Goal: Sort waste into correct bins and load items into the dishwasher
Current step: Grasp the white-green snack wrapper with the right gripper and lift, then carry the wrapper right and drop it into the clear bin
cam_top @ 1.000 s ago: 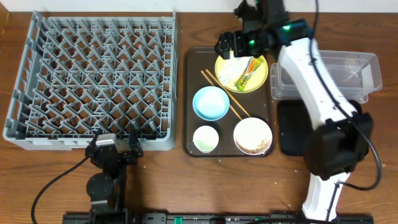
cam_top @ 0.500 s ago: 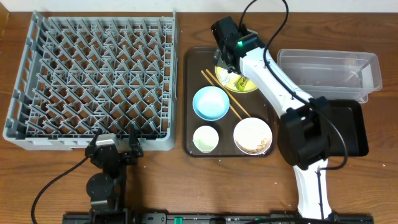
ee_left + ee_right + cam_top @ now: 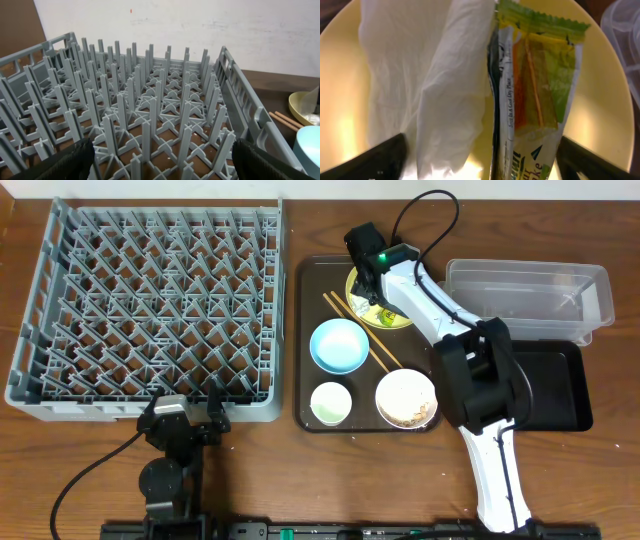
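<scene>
At the near edge, the left gripper (image 3: 187,412) rests with jaws spread wide, holding nothing, fingertips over the rack's near rim. Farther off to the right, the plate (image 3: 600,100) carries the napkin (image 3: 435,75) on the left, with the wrapper (image 3: 540,85) touching it on the right. The right gripper (image 3: 370,272) hangs low over both, fingers wide apart on either side of them, gripping neither.

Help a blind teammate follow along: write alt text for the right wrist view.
A crumpled white napkin and a green-and-yellow snack wrapper lie side by side, touching, on a yellow plate, seen close from above. The dark fingers stand wide apart at the bottom corners, closed on neither.
</scene>
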`<state>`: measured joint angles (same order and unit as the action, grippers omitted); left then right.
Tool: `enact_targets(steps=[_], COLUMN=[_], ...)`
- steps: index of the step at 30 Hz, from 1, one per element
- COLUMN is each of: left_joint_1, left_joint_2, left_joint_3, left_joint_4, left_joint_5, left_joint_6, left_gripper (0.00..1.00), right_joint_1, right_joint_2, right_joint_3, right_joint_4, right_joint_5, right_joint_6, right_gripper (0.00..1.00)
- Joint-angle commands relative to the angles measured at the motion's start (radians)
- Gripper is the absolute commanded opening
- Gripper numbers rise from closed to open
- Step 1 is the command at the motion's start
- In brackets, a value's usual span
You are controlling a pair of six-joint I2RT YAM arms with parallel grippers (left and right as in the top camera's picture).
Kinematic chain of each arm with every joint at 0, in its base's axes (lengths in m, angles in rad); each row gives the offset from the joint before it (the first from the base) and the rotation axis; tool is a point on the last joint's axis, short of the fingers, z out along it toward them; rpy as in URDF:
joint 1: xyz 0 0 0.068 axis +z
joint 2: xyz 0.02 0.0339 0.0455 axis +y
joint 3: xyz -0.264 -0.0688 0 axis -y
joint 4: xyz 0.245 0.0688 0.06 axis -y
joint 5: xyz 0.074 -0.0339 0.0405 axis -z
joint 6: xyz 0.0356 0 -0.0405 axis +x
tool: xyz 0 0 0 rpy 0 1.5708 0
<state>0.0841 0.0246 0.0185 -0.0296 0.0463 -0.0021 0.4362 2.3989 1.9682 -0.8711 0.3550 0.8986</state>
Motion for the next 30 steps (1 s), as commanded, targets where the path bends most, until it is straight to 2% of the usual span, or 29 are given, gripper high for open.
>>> enact_targets(steps=[1, 2, 5, 10, 16, 21, 26, 30], left_joint_1=[0.005, 0.005, 0.005, 0.005, 0.005, 0.005, 0.005, 0.005], left_joint_2=[-0.001, -0.001, -0.001, -0.001, -0.001, -0.001, -0.001, -0.001], left_joint_3=[-0.014, -0.014, -0.014, -0.014, -0.014, -0.014, -0.014, -0.014], left_joint_4=[-0.040, -0.040, -0.040, -0.040, -0.040, -0.040, -0.040, -0.040], left_joint_5=[-0.012, -0.012, -0.012, -0.012, -0.013, -0.012, -0.012, -0.012], left_joint_6=[0.006, 0.006, 0.006, 0.006, 0.006, 0.006, 0.006, 0.006], left_gripper=[0.89, 0.89, 0.89, 0.89, 0.89, 0.89, 0.89, 0.89], right_joint_1=[-0.006, -0.006, -0.006, -0.006, -0.008, -0.032, -0.089, -0.180], right_joint_2=[0.033, 0.037, 0.042, 0.042, 0.014, -0.124, -0.311, -0.409], right_joint_3=[0.017, 0.017, 0.016, 0.014, 0.031, 0.063, 0.064, 0.064], right_joint_4=[0.003, 0.004, 0.004, 0.004, 0.013, 0.007, -0.019, -0.077], right_joint_5=[0.010, 0.006, -0.004, -0.024, -0.106, -0.210, -0.204, -0.171], right_joint_6=[-0.003, -0.008, -0.010, -0.051, -0.168, -0.277, -0.275, -0.189], right_gripper=[0.69, 0.62, 0.32, 0.01, 0.01, 0.01, 0.01, 0.02])
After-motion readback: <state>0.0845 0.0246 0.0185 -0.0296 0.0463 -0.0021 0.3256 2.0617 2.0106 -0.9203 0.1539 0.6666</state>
